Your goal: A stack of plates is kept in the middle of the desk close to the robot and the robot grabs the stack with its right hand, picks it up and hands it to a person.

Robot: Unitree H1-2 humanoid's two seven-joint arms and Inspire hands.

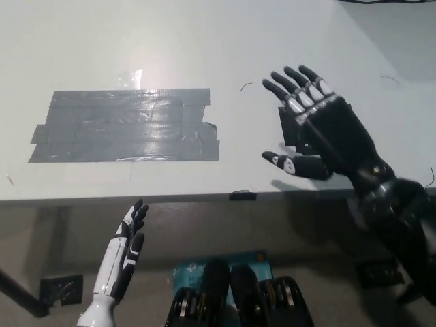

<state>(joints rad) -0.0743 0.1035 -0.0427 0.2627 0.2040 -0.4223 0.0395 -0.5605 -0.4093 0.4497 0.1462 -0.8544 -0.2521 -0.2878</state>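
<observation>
My black right hand (320, 126) hovers over the right part of the white desk (170, 41), open, fingers spread and pointing away from me, nothing in it. No stack of plates shows anywhere in the head view, and no person is in sight. My white left hand (126, 248) rests below the desk's front edge at the lower left, open and empty.
A wide patch of grey tape strips (126, 126) covers the desk's left middle. A small black tape mark (243, 196) sits on the front edge. Dark tape pieces (293, 126) lie under my right hand.
</observation>
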